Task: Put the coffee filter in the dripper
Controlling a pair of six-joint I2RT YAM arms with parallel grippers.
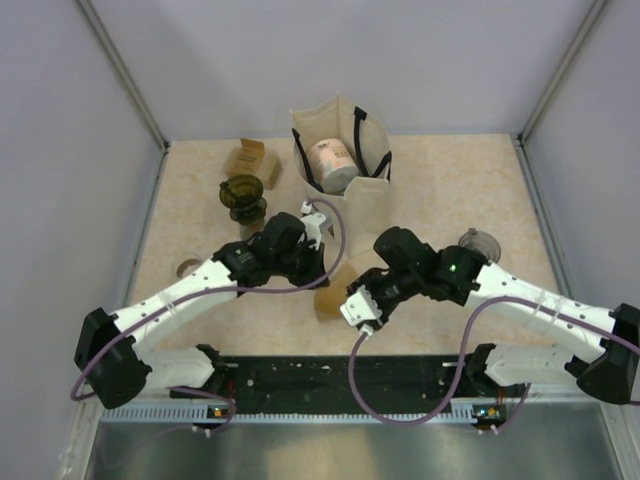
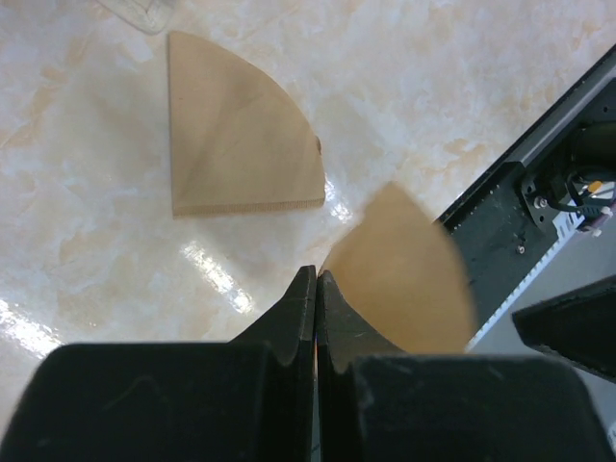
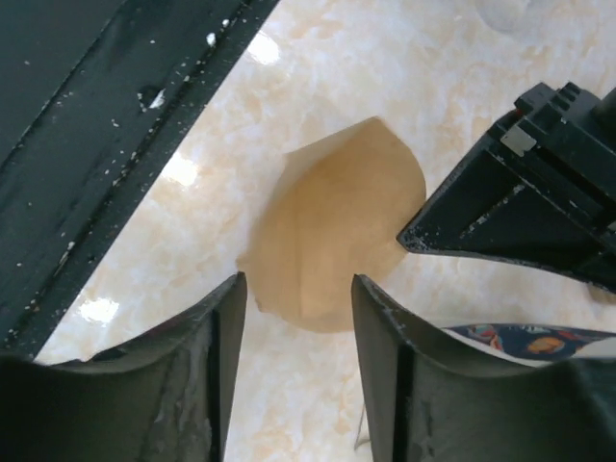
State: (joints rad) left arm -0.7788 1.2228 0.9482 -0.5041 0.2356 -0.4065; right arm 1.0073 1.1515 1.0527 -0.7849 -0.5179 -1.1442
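My left gripper is shut on the edge of a brown paper coffee filter and holds it above the table. The top view shows the left gripper and the filter at table centre. My right gripper is open, and the same filter hangs just ahead of its fingers without touching them. In the top view the right gripper is beside the filter. A second filter lies flat on the table. The dark green glass dripper stands at the back left.
A cream tote bag holding a paper roll stands at the back centre. A small cardboard box sits behind the dripper. A clear lid lies on the right. A black rail runs along the near edge.
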